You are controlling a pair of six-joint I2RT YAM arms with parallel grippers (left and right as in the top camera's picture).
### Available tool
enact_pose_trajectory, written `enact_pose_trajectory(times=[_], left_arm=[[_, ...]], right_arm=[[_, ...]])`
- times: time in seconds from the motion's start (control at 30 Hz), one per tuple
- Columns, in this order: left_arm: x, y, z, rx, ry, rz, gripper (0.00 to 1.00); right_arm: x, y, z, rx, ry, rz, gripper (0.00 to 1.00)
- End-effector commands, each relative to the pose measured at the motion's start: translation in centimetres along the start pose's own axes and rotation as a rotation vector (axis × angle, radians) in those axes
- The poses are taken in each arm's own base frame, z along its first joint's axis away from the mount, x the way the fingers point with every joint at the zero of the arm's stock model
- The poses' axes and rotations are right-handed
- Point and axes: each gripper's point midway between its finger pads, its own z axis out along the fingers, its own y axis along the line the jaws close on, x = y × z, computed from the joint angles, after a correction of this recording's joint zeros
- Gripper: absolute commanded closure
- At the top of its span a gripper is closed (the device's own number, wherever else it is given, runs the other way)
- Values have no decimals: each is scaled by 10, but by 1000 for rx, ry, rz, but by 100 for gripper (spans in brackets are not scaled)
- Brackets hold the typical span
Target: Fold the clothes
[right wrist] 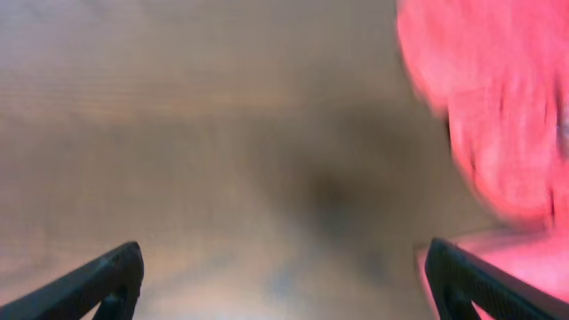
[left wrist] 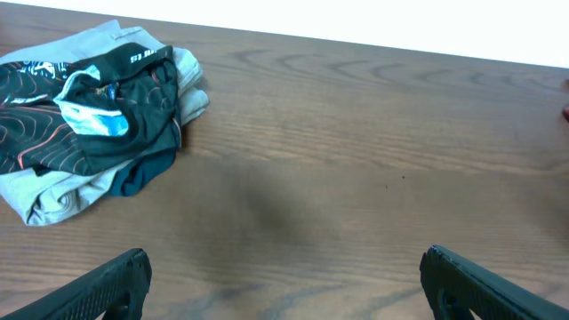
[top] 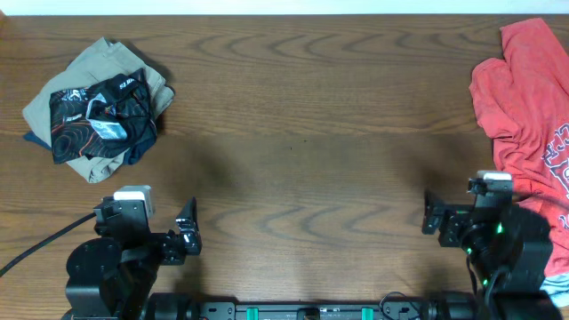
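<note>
The clothes, a black jersey (top: 93,124) with thin orange contour lines and logos, lie crumpled on a khaki-beige garment at the table's far left. In the left wrist view the jersey (left wrist: 53,133) is at the upper left, well beyond the fingers. My left gripper (top: 187,236) hovers near the front edge, below and right of the pile, open and empty (left wrist: 284,271). My right gripper (top: 433,216) stands at the front right, also open with nothing in it (right wrist: 284,267). The right wrist view is blurred.
Khaki-beige trousers (top: 84,67) lie under the jersey, with a dark teal cloth (left wrist: 147,169) poking out beneath. A red T-shirt (top: 524,98) is spread at the right edge, close beside my right gripper (right wrist: 498,107). Bare wood table (top: 302,133) lies between the piles.
</note>
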Motion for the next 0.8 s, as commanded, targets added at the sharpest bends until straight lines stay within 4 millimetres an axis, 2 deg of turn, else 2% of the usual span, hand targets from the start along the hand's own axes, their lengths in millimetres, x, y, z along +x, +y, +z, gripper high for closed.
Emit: enact_pose_trajectory(times=[0.0,0.2,0.43,0.5,0.6,0.77], left_arm=[[0,2,1,-9,0,6,2],[0,2,1,-9,0,6,2],[0,2,1,-9,0,6,2],[0,2,1,-9,0,6,2],[0,2,1,-9,0,6,2],[0,2,1,-9,0,6,2]], right_arm=[[2,11,2,-43,-126,-124,1],[1,23,11,-94,-368,-150,1],[-1,23,31,-80,-550,-208,1],[6,23,41,-72,-572,-234,1],[26,20,58,-66,-505,-225,1],[25,19,57,-59,-509,-215,1]])
